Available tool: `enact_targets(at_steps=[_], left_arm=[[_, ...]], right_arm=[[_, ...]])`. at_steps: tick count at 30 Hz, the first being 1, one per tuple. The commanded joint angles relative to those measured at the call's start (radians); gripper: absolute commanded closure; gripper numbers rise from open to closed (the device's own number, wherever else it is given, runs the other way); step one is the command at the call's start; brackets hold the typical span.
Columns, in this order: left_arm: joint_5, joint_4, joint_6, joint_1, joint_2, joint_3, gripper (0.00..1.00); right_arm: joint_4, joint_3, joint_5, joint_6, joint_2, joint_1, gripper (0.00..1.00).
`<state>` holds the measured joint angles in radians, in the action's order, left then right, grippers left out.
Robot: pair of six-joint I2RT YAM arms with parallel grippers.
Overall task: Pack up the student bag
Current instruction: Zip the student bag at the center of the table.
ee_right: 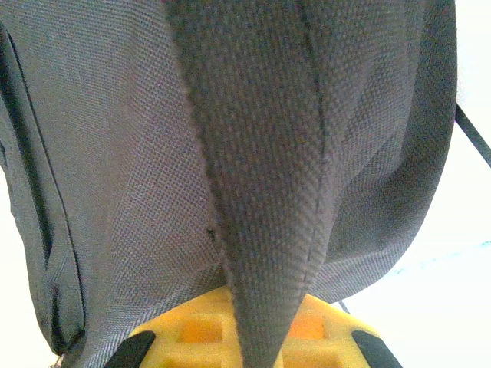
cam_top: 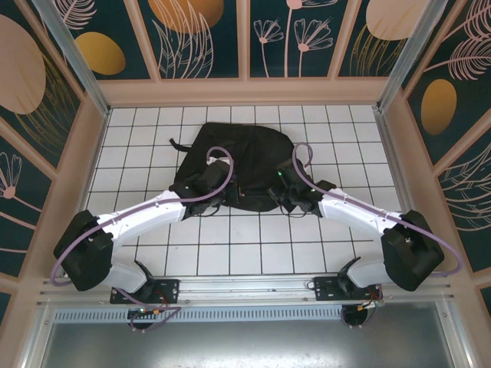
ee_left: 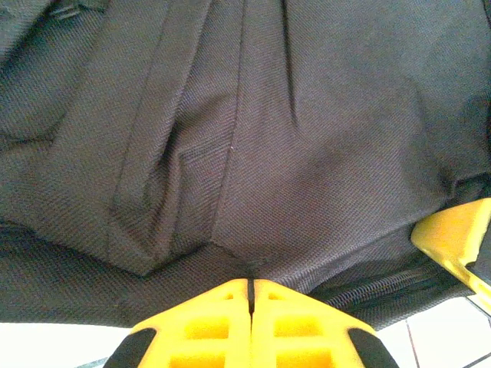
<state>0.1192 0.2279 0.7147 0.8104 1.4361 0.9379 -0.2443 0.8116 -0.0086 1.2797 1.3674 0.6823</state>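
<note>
Top external view: the student bag (cam_top: 234,157) lies flat on the white tiled desk (cam_top: 253,241), toward the far side and roughly centred, with both arms reaching in to its near edge. The left pincer (cam_top: 201,186) sits just left of the middle of the bag's near edge and the right pincer (cam_top: 291,193) just right of it.

On the left wrist camera, the left pincer (ee_left: 251,285) is clenched, its yellow jaws pressed flat together against a fold of black cloth. I cannot tell whether any cloth is actually caught between them. A zip (ee_left: 383,287) runs along the hem just beside it and looks done up along the short stretch that shows.

On the right wrist camera, the right pincer (ee_right: 257,337) is clamped on a fold of the bag's cloth, which runs straight down between its jaws.

As for progress, no loose books or supplies lie on the desk, and the bag's inside is hidden. My guess is that this is bag handling — lifting or straightening it. Whether packing is done or not yet started I cannot say.
</note>
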Motion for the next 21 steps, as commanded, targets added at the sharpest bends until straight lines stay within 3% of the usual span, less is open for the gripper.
enact_targets(at_steps=[1,6,12,14,15,18,19,21], left_arm=[[0.080,0.028,-0.014,-0.028,-0.048,-0.016,1.00],[0.072,0.026,-0.021,-0.049,-0.068,-0.010,1.00],[-0.175,-0.079,-0.034,-0.048,-0.027,-0.005,1.00],[-0.201,-0.093,-0.035,-0.047,-0.024,-0.005,1.00],[-0.207,-0.094,-0.040,-0.047,-0.028,-0.006,0.98],[-0.239,-0.102,-0.056,-0.047,-0.040,-0.009,0.72],[-0.270,-0.111,-0.061,-0.047,-0.043,-0.012,0.63],[-0.330,-0.134,-0.065,-0.046,-0.046,-0.017,0.56]], right_arm=[[-0.079,-0.011,0.098,-0.038,-0.024,-0.036,1.00],[-0.068,-0.018,0.094,-0.047,-0.025,-0.035,1.00],[-0.021,0.043,0.050,-0.127,0.019,0.002,0.99],[-0.023,0.063,0.050,-0.151,0.023,0.015,0.88],[-0.026,0.069,0.056,-0.158,0.019,0.021,0.79],[-0.018,0.072,0.048,-0.174,0.007,0.023,0.67],[-0.014,0.071,0.042,-0.180,0.003,0.022,0.65],[-0.014,0.074,0.038,-0.190,-0.002,0.023,0.65]])
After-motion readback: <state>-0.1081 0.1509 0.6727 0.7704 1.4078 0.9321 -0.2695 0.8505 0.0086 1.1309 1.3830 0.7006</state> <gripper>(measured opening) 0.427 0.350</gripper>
